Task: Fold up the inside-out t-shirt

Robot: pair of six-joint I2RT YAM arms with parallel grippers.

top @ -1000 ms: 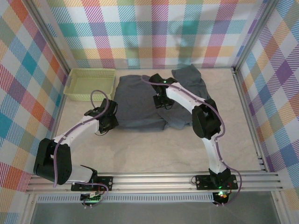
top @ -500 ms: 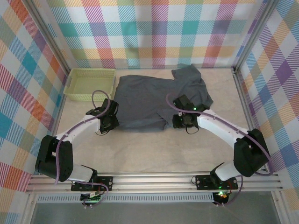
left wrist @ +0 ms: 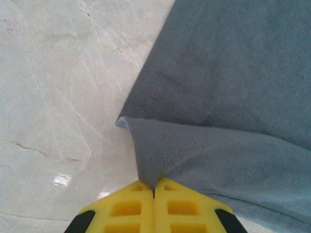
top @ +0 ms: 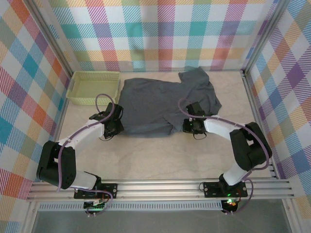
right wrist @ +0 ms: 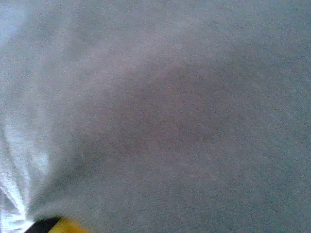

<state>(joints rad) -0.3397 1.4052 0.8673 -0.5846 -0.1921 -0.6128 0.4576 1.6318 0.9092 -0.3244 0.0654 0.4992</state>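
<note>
We see the inside-out t-shirt (top: 146, 104) spread on the bench (top: 160, 160), just to the right of the green basket (top: 95, 74). Its body lies mostly flat. A sleeve part reaches toward the back wall at the side farthest from the basket.

The left tool (top: 114, 127) sits nearer to us than the basket and slightly to its right, at the shirt's near corner on the basket side. In the left wrist view, its yellow fingers (left wrist: 131, 208) are pressed together, pinching a fold of the cloth's hemmed corner, which rises off the pale bench into them.

The right tool (top: 193, 126) is well to the right of the basket, on the shirt's near edge at the far side of its body. In the right wrist view grey cloth lies close over the lens. We make out just a sliver of one yellow finger (right wrist: 65, 226), so we cannot tell whether this tool is spread or pinching.
</note>
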